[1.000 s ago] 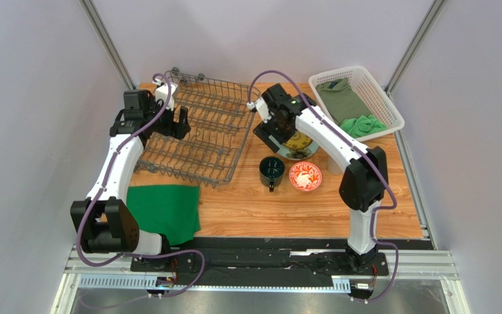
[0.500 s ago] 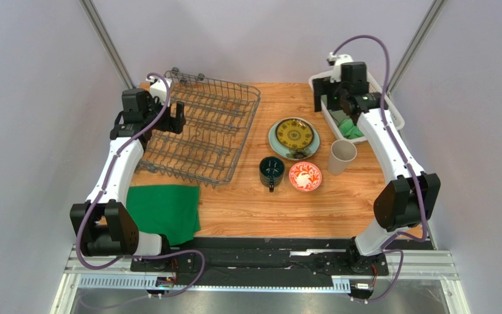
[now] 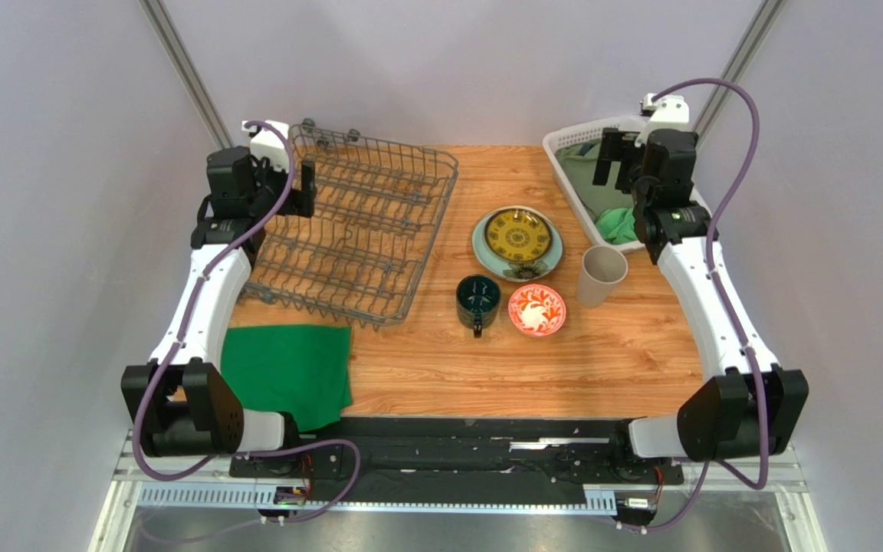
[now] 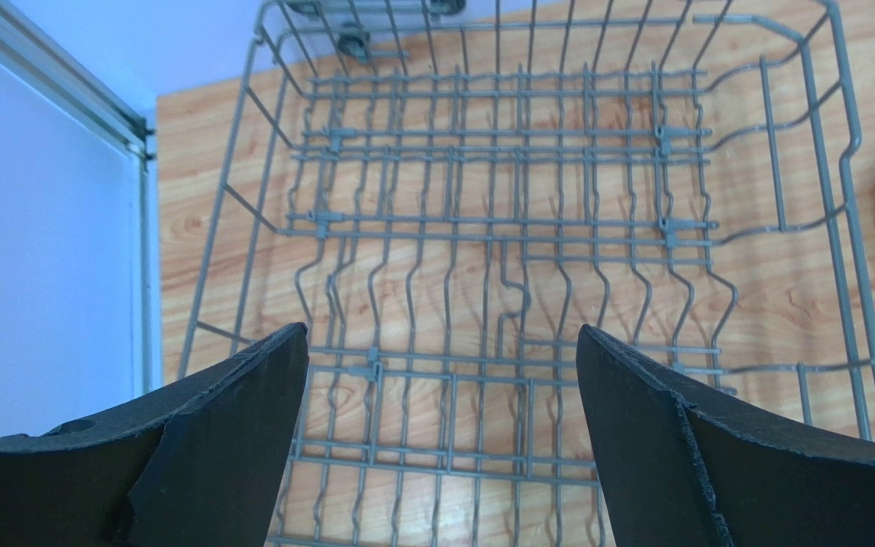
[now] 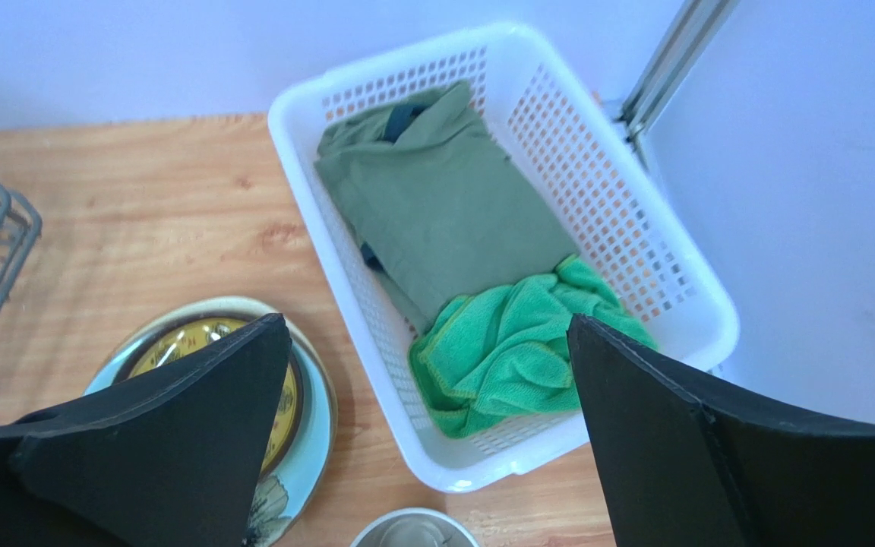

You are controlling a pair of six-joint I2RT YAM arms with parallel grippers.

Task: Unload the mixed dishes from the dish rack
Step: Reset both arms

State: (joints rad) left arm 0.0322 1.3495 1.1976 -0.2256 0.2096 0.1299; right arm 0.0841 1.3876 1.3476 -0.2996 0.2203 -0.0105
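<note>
Jaws on both sides gape wide and empty, left gripper [image 4: 442,342] over the dish rack [image 3: 354,230] upper left, right gripper [image 5: 431,331] over the white basket [image 5: 625,217] upper right.

Surface: wooden table [image 3: 642,345], light plank grain, fills the middle of the top view.
Upper left: dish rack [image 3: 354,230], dark grey wire, sits skewed on the boards; wood shows through its bars.
Lower left: green cloth [image 3: 287,366], folded flat, just below the rack's near corner, reaching the table's near edge.
Upper right: white lattice basket [image 5: 648,228], set at an angle against the right edge.
Centre: pale teal plate [image 5: 317,416], flat on the wood between rack and basket.
Below the plate: dark green mug [image 3: 478,301], upright, and red-and-white bowl [image 3: 537,309] just beside it.
Right of the bowl: beige cup [image 3: 600,276], upright, near the basket's near corner.
</note>
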